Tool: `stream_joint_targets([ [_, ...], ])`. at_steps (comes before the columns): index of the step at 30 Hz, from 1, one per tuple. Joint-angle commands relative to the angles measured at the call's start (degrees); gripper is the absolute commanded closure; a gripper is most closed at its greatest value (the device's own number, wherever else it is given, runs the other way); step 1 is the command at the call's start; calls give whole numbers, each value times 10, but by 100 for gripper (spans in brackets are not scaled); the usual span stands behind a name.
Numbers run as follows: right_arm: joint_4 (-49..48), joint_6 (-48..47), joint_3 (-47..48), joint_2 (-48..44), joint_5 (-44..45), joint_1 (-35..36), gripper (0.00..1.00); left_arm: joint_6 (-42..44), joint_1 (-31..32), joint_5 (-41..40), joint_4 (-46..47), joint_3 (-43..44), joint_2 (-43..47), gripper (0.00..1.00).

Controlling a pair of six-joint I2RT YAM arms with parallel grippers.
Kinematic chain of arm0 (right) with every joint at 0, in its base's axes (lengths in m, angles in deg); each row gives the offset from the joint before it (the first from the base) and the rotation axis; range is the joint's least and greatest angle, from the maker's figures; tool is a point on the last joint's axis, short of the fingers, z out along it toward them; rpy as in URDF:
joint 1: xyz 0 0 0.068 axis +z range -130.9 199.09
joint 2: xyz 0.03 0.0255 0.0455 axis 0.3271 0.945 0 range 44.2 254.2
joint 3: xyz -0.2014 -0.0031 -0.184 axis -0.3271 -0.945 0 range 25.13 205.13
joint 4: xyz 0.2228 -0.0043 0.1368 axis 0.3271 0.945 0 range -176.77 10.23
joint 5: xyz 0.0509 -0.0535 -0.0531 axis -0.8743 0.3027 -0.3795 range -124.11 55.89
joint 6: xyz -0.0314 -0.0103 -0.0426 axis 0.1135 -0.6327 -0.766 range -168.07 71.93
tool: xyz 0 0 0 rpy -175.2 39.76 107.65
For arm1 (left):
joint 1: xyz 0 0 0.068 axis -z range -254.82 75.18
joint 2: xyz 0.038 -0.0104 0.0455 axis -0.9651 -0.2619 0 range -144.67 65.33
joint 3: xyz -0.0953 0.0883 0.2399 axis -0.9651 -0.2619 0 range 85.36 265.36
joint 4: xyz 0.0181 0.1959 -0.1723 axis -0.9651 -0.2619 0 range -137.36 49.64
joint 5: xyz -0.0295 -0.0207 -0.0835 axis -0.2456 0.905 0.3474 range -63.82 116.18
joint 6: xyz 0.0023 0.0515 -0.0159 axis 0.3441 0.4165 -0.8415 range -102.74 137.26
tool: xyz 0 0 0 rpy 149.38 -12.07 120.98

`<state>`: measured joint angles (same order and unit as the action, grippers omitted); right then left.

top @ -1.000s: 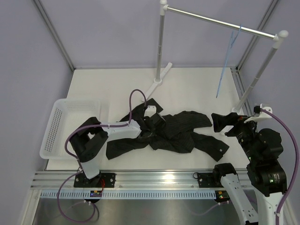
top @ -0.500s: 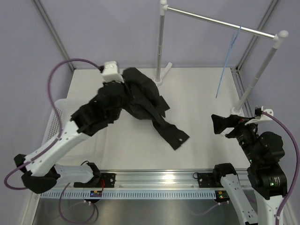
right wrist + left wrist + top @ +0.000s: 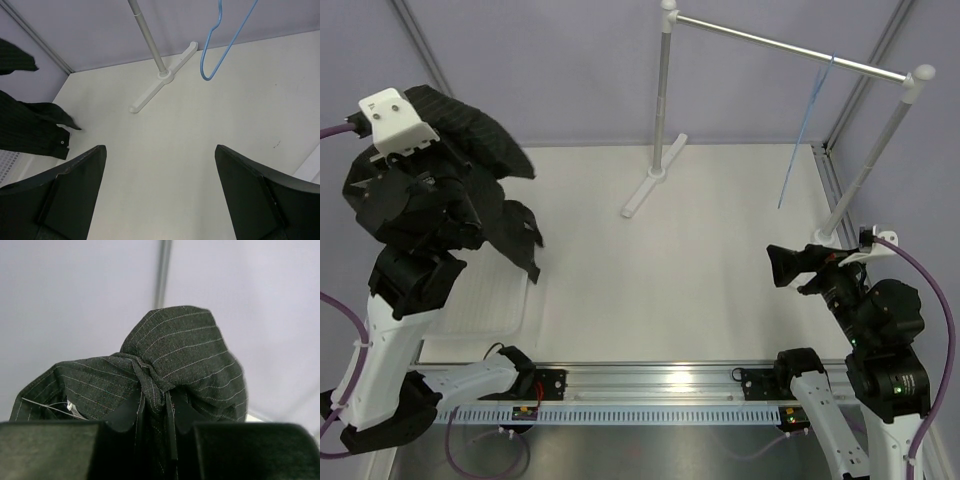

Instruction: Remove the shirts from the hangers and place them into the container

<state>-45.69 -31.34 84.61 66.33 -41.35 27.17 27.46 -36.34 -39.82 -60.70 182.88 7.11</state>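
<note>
The left claw (image 3: 155,412) was pinched shut on a bunched fold of the black pinstriped shirt (image 3: 180,347). The soft cloth ballooned above its tips and draped below, over the white perforated basket (image 3: 470,338). The right claw (image 3: 160,200) stood wide open, with the thin blue wire hanger (image 3: 231,48) dangling beyond it.

Shirt (image 3: 470,150) hangs from the left gripper (image 3: 155,412) at far left, over the basket (image 3: 525,310) at the left edge of the worktop (image 3: 670,290); hanger (image 3: 805,140) on the rail (image 3: 790,50), rear right; right gripper (image 3: 785,265) near right, well apart
</note>
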Motion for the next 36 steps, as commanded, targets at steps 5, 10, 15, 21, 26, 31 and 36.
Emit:
stream_joint_targets([
  [5,-35,2,-16,1,-33,-2,1,347,-11,-45,315,27,17,100],
  [10,-44,6,-27,-2,-42,-3,0,406,-43,-39,376,-72,49,100],
  [15,-48,7,-33,-5,-51,-2,0,240,-107,-18,168,-133,79,100],
  [21,-47,6,-35,-13,-51,-2,0,-9,-228,96,-14,-249,93,100],
  [26,-47,7,-37,-15,-57,-1,1,-158,-348,210,-30,-362,101,100],
  [31,-50,8,-41,-21,-58,-1,1,-297,-445,302,-41,-467,67,100],
  [36,-55,7,-47,-27,-60,0,1,-356,-522,424,-87,-465,-33,96],
])
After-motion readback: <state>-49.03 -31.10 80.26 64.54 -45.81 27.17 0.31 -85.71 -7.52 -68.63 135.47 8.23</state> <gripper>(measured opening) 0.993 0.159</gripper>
